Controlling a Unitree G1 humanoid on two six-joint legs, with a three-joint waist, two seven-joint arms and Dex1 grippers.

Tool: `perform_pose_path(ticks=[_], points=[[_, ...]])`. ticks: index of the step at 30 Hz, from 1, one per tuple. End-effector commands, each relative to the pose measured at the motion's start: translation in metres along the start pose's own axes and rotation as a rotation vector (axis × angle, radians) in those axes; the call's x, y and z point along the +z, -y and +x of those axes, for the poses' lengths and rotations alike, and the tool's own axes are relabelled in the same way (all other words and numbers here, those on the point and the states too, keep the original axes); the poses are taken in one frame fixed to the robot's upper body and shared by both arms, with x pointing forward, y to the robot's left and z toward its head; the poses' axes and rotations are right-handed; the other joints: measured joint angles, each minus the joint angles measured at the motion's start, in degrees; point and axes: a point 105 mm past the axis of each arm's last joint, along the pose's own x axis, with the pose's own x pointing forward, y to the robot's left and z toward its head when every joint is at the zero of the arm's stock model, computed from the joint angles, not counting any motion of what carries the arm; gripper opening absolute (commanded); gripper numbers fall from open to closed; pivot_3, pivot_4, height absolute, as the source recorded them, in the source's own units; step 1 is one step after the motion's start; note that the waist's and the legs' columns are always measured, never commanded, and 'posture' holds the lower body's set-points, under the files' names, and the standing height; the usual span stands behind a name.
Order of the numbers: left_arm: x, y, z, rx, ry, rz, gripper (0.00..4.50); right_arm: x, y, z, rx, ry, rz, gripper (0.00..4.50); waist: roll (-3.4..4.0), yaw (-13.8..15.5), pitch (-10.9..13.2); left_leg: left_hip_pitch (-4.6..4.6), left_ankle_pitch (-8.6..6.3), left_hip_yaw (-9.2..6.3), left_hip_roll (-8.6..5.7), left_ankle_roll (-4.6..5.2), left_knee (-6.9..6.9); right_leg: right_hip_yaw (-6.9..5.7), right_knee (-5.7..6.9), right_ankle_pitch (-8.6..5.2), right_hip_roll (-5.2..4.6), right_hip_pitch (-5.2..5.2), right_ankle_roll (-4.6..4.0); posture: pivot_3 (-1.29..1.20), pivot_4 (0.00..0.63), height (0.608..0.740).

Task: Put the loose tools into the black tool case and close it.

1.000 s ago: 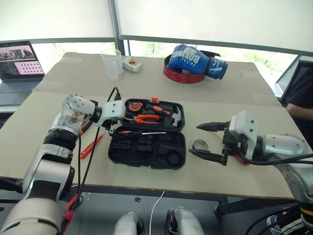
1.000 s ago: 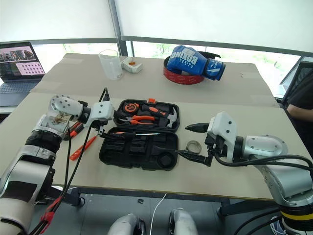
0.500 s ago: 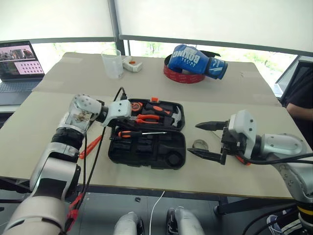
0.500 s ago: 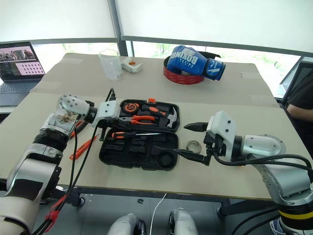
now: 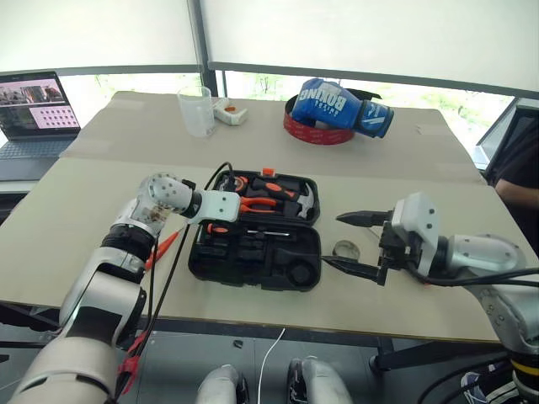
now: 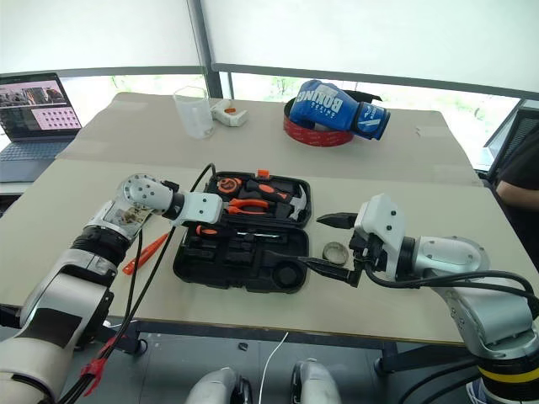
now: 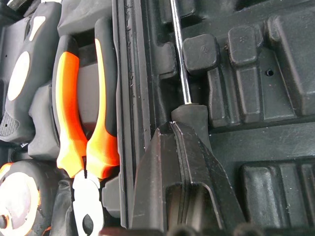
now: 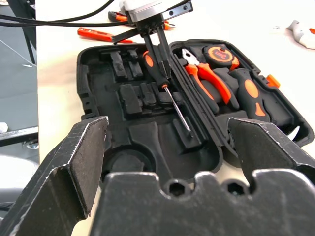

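The black tool case (image 5: 253, 284) lies open at the table's front middle. A black-and-orange screwdriver (image 8: 176, 109) rests in its near half along the hinge. My left gripper (image 5: 219, 224) is shut, and its fingertips (image 7: 167, 162) press down on the screwdriver's handle (image 7: 197, 123) without gripping around it. Orange pliers (image 7: 81, 113), a hammer (image 5: 301, 200) and a tape measure (image 5: 235, 183) sit in the far half. A slim orange loose tool (image 5: 163, 247) lies on the table left of the case. My right gripper (image 5: 334, 241) stands open right of the case, around a small tape roll (image 5: 344, 249) without touching it.
A laptop (image 5: 29, 109) stands at the far left. A clear cup (image 5: 195, 109) and a small white object (image 5: 226, 109) are at the back. A blue boxing glove (image 5: 337, 105) rests on a red ring (image 5: 307, 130). A person's dark sleeve (image 5: 518, 168) shows at the right edge.
My left gripper has shifted right and down over the case and gone from open to shut, its tips now on the screwdriver's handle. The right arm has kept still.
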Motion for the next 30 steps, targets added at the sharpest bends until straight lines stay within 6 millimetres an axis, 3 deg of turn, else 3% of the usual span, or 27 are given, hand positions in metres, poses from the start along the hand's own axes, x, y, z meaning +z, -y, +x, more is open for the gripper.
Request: perform_pose_path(ticks=[1, 2, 5, 11, 15, 20, 23, 30], points=[[0.019, -0.018, -0.026, 0.031, 0.167, -0.186, 0.84, 0.003, 0.01, -0.02, -0.09, -0.015, 0.014, 4.5, -0.01, -0.1, 0.0, -0.09, 0.0, -0.01, 0.0, 0.01, 0.03, -0.02, 0.0, 0.0, 0.03, -0.05, 0.0, 0.0, 0.15, 0.714], [0.028, -0.024, -0.037, 0.046, 0.229, -0.219, 1.07, -0.003, 0.014, -0.028, -0.125, -0.037, 0.042, 4.5, -0.01, -0.1, 0.0, -0.18, 0.0, -0.02, 0.01, 0.01, 0.06, -0.04, 0.01, 0.0, 0.06, -0.11, 0.0, 0.0, 0.15, 0.714], [0.055, -0.035, -0.069, 0.075, 0.406, -0.296, 2.32, -0.034, 0.029, -0.055, -0.256, -0.139, 0.132, 4.5, -0.02, -0.1, 0.0, -0.28, 0.0, -0.08, 0.02, 0.01, 0.13, -0.11, 0.02, 0.0, 0.1, -0.13, 0.01, 0.0, 0.15, 0.714], [0.088, -0.005, -0.094, -0.123, 0.529, -0.426, 4.47, -0.084, 0.047, -0.086, -0.403, -0.28, 0.221, 4.5, 0.0, -0.5, 0.0, -0.28, -0.01, -0.18, -0.02, 0.02, 0.32, -0.08, 0.21, -0.07, 0.06, -0.11, 0.14, 0.0, 0.15, 0.714], [0.094, 0.009, -0.095, -0.167, 0.521, -0.418, 4.47, -0.106, 0.054, -0.09, -0.443, -0.316, 0.255, 4.5, 0.02, -0.9, 0.0, -0.08, -0.01, -0.18, -0.02, 0.02, 0.33, 0.1, 0.37, -0.1, 0.03, -0.04, 0.18, 0.0, 0.15, 0.714], [0.076, 0.02, -0.093, -0.119, 0.399, -0.356, 4.47, -0.132, 0.068, -0.088, -0.482, -0.359, 0.286, 4.5, 0.03, -1.6, 0.0, 0.0, 0.03, -0.17, 0.02, -0.06, 0.32, 0.19, 0.41, -0.1, -0.01, -0.03, 0.17, 0.0, 0.15, 0.714], [0.069, 0.023, -0.094, -0.113, 0.376, -0.355, 4.5, -0.139, 0.075, -0.088, -0.502, -0.354, 0.31, 3.83, 0.04, -1.4, 0.0, -0.02, 0.05, -0.17, 0.03, -0.1, 0.31, 0.17, 0.41, -0.1, 0.02, -0.05, 0.15, 0.0, 0.15, 0.714], [0.063, 0.029, -0.094, -0.103, 0.344, -0.353, 4.5, -0.135, 0.078, -0.097, -0.506, -0.336, 0.299, 1.26, 0.04, -1.2, 0.0, -0.08, 0.05, -0.18, -0.01, -0.09, 0.31, 0.15, 0.38, -0.1, 0.0, -0.05, 0.15, 0.0, 0.15, 0.714]])
